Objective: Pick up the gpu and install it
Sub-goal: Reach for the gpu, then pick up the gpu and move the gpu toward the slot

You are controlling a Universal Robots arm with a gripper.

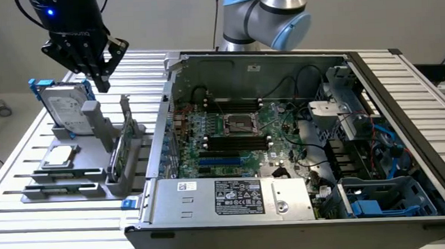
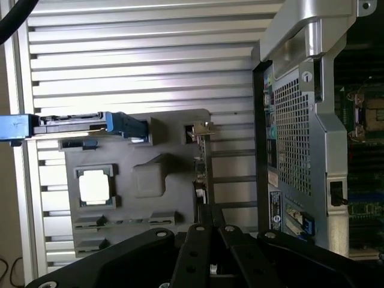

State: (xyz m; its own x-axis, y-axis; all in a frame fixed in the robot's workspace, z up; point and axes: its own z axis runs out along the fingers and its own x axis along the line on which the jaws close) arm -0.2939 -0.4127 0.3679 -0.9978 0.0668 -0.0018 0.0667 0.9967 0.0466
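Note:
The gpu point(image 1: 120, 147) stands on edge in a slot of the grey holder point(image 1: 75, 184), its silver bracket pointing up, just beside the open computer case point(image 1: 299, 143). In the wrist view the gpu point(image 2: 201, 163) shows edge-on as a thin strip. My black gripper point(image 1: 100, 79) hangs above the holder's right side, higher than the gpu and toward the exterior view's left of it. Its fingers are shut with nothing between them. In the wrist view the gripper point(image 2: 207, 217) points down at the near end of the card. The motherboard point(image 1: 238, 138) lies exposed inside the case.
A silver hard drive in a blue frame point(image 1: 62, 106) stands upright at the holder's back. A small square CPU chip point(image 1: 59, 157) lies flat in its recess. The case wall point(image 2: 300, 120) rises right beside the holder. The slatted metal table point(image 1: 54, 227) carries everything.

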